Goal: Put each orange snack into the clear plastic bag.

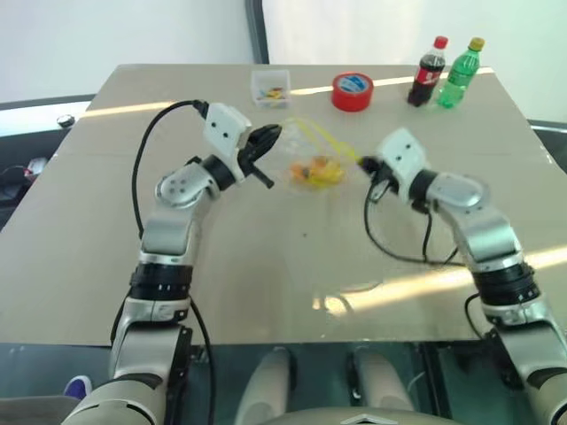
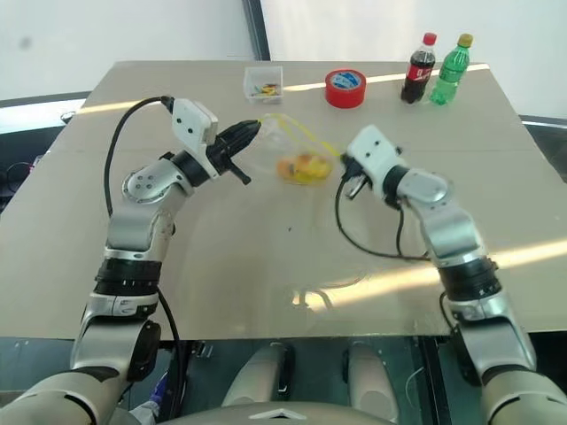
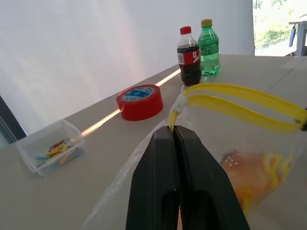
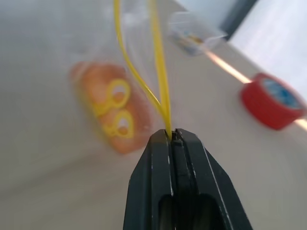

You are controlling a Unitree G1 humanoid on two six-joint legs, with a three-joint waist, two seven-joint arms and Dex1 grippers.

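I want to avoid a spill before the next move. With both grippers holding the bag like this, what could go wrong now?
1. The left gripper and the right gripper each pinch only a thin edge of the clear plastic bag at its yellow seal strip; a pull could make it slip out.
2. The seal is open between them, so tilting could let the orange snacks slide out.
3. The red tape roll lies just beyond; a swing forward may hit it.

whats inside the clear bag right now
Orange snacks sit inside the clear plastic bag, which the left gripper and right gripper hold pinched at its yellow seal strip. They overlap behind the crinkled film, so their number cannot be told.
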